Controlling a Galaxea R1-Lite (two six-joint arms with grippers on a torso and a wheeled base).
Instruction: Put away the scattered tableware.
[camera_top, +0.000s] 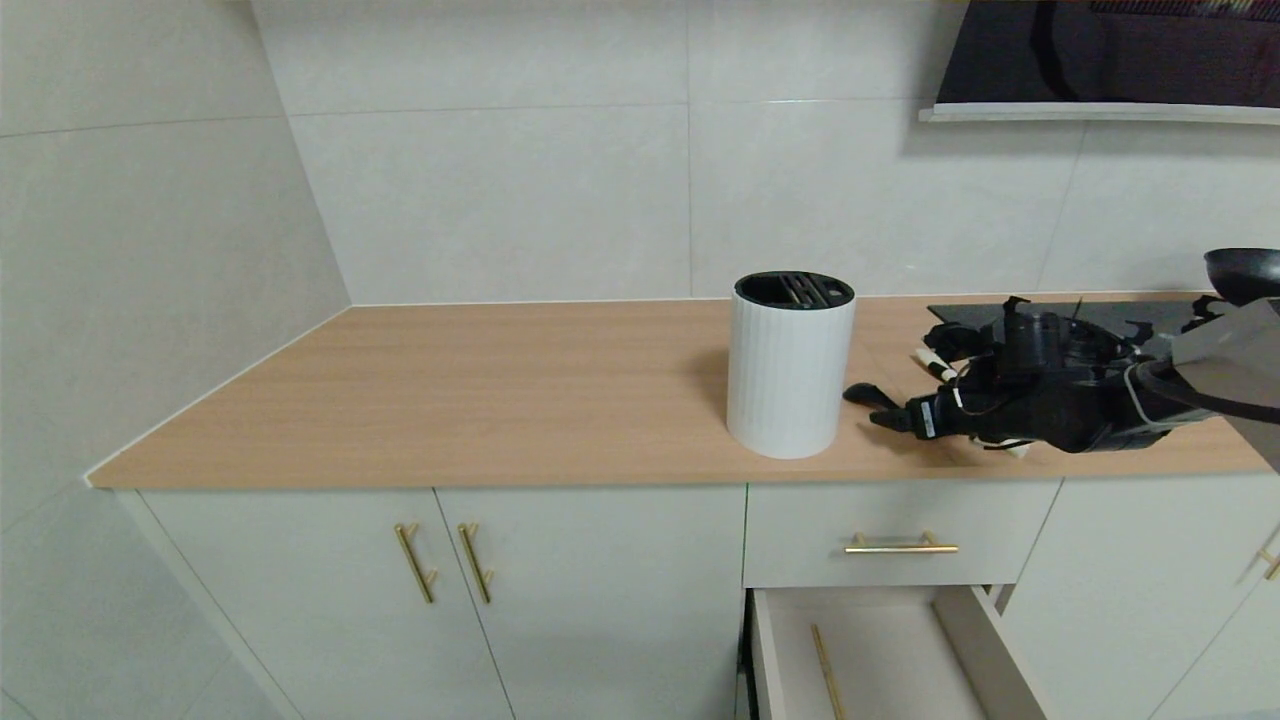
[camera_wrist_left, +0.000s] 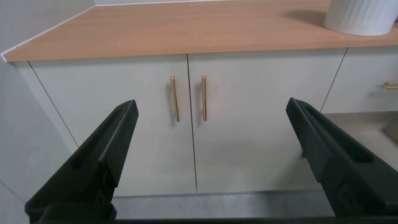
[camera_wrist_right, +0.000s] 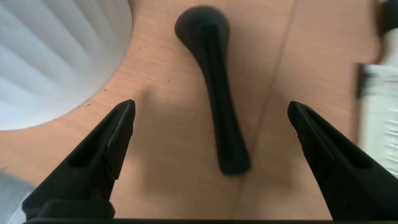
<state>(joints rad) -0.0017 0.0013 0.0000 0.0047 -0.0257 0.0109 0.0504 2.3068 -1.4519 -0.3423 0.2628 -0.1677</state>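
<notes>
A black utensil (camera_wrist_right: 214, 93) with a rounded end lies flat on the wooden counter (camera_top: 500, 390), just right of a white ribbed holder (camera_top: 790, 365) with a black slotted top. My right gripper (camera_top: 885, 413) hovers low over the utensil, open, its fingers (camera_wrist_right: 102, 155) straddling it without touching. The holder (camera_wrist_right: 56, 56) stands close beside one finger. A white utensil with a black tip (camera_top: 935, 364) lies behind the gripper. My left gripper (camera_wrist_left: 211, 109) is open and empty, below counter height, facing the cabinet doors (camera_wrist_left: 186, 124); the holder (camera_wrist_left: 360, 15) stands on the counter above it.
A black cooktop (camera_top: 1100, 315) and a dark pan (camera_top: 1245, 270) sit at the back right. Under the counter a drawer (camera_top: 860, 650) stands pulled open, a thin gold stick (camera_top: 828, 672) inside. The counter left of the holder is bare up to the wall corner.
</notes>
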